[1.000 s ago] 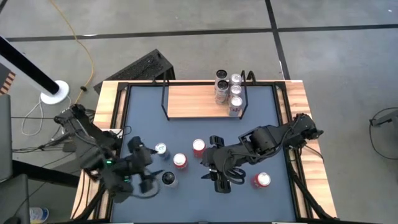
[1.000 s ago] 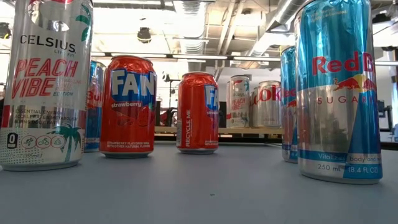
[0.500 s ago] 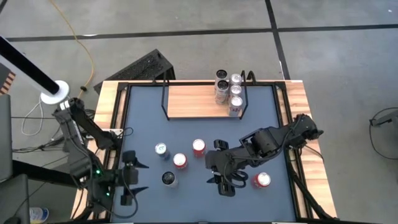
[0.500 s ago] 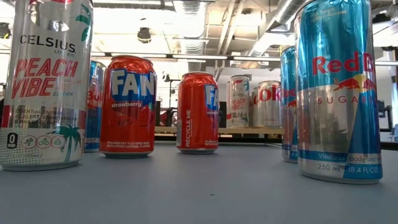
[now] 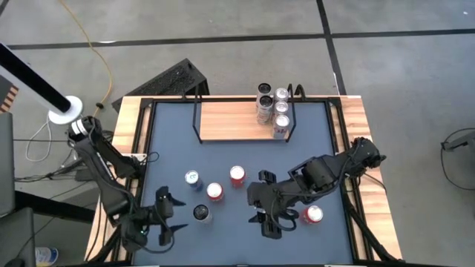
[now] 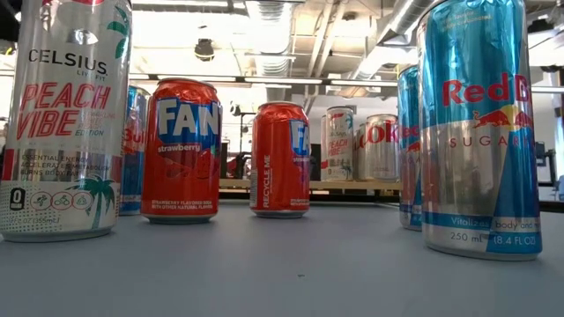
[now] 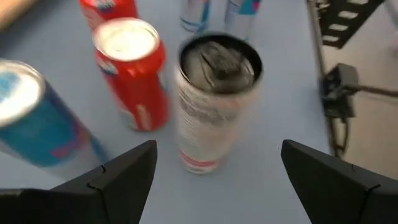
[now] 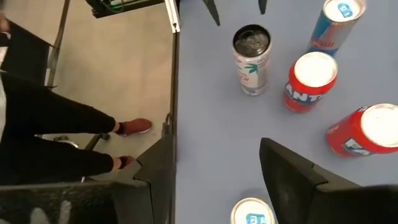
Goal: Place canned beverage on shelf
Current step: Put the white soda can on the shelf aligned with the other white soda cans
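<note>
Light-wood shelf [image 5: 237,119] runs lengthwise across the table's far edge; both grippers [image 5: 164,215] [image 5: 265,205] spread, empty.

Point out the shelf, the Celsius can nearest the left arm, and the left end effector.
shelf [image 5: 230,120], high view, bare wood board.
Celsius can [image 7: 214,106], left wrist view, side wall below its dark lid.
left end effector [image 5: 165,217], high view, between its open fingertips.

Overhead looks straight down; low at tabletop level; wrists near cans [image 5: 215,191].

Five cans [image 8: 252,59] on grey table [image 8: 211,124]; person's legs [image 8: 56,134] beside
</note>
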